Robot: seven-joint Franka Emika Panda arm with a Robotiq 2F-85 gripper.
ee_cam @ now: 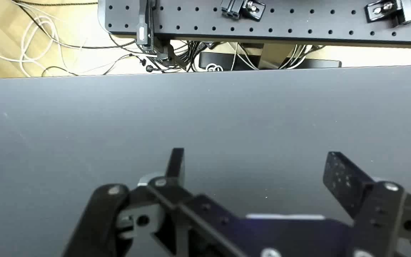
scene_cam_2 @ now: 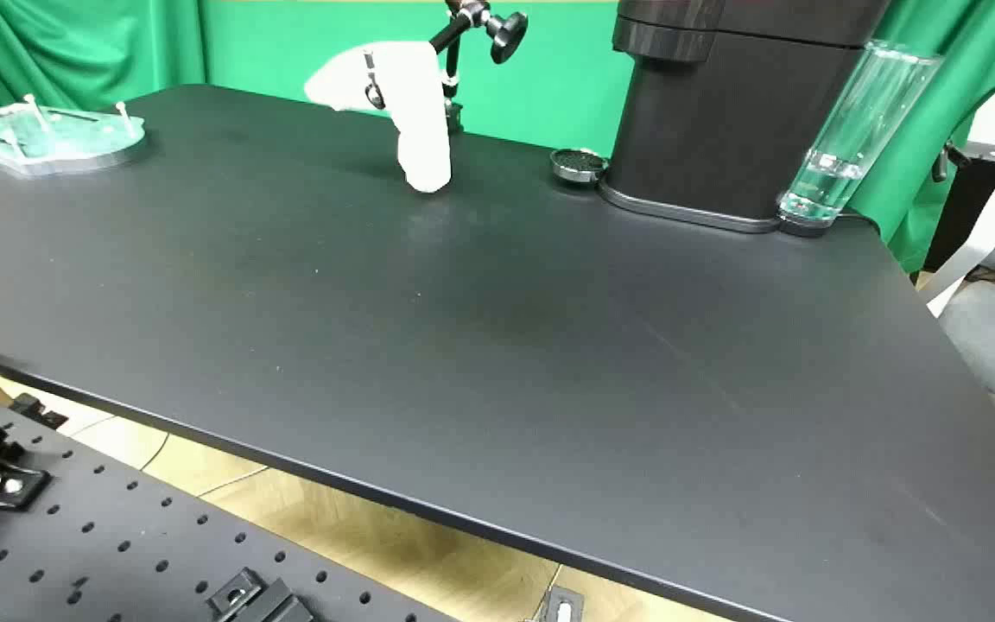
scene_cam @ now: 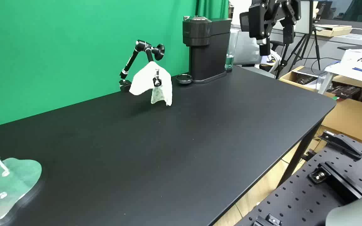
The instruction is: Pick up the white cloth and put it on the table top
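I record the table [scene_cam: 200, 141] as the largest item: dark, flat, carrying most of what follows. Along its far edge hangs a green backdrop [scene_cam: 74, 47]. On the opposite side, apart from the table, I note a perforated black plate [scene_cam_2: 143, 518]. A black coffee machine [scene_cam: 212, 47] stands on the table near the backdrop, in both exterior views. Toward the table's other end lies a translucent pegged plate [scene_cam_2: 57, 138]. Between these two, beside the backdrop, rises a black jointed stand [scene_cam: 141, 46]. A clear container [scene_cam_2: 860, 130], partly filled, stands just beside the machine.

The white cloth [scene_cam: 145, 78] hangs draped on the jointed stand, a metal fitting [scene_cam: 157, 81] showing against its face; I cannot tell whether its lowest edge touches the table. My fingers [ee_cam: 344, 182] stand wide apart, raised above the table and well apart from the cloth; the table surface shows between them in the wrist view. A round dish [scene_cam: 184, 79] sits just beside the machine's foot.
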